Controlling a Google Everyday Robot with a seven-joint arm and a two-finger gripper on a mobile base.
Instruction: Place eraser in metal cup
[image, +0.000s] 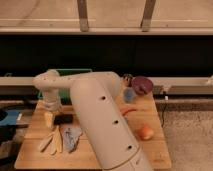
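Hanging at the end of the white arm (100, 125), the claw (49, 119) sits low over the table (156, 149), immediately left of the eraser (63, 119). Claw opening: cannot tell. It may be touching the eraser's left end, but contact is not certain from this view. Eraser lies flat on the table, not lifted.

Containers, all far right of the eraser and beyond the arm:
- metal cup (127, 78), upright, farthest back; inside not visible
- light-blue cup (129, 94), just in front of the metal cup; inside not visible
- purple bowl (143, 85), beside both cups; contents unreadable

Count: 1 eraser, 1 metal cup, 1 light-blue cup, 1 purple bowl, 1 blue-grey cloth (71, 138) just in front of the eraser, 2 pale strips (51, 142) front-left of the eraser, 1 round orange fruit (146, 132), 1 red-orange piece (129, 111).
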